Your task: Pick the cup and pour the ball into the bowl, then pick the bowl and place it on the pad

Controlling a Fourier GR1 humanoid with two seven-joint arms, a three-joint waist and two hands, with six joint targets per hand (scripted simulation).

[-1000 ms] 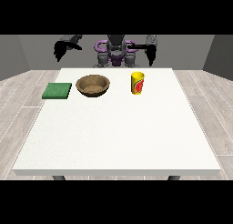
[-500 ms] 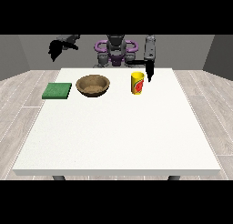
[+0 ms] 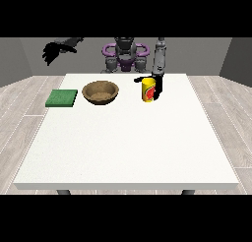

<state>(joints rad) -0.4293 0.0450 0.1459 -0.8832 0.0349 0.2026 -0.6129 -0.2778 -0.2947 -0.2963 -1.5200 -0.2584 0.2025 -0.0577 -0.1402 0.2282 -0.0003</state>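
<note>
A large white table (image 3: 128, 147) is filling the middle of the view, standing on dark legs that are showing under its near edge. Pale wood-plank flooring (image 3: 224, 123) is spreading out on both sides of the table, and a grey wall (image 3: 216, 56) is rising behind the table.

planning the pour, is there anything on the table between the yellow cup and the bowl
Nothing visible does. The yellow cup stands to the view's right of the brown bowl, with only bare white table between them. The hand at the view's right is right beside the cup, on its far side from the bowl.
</note>
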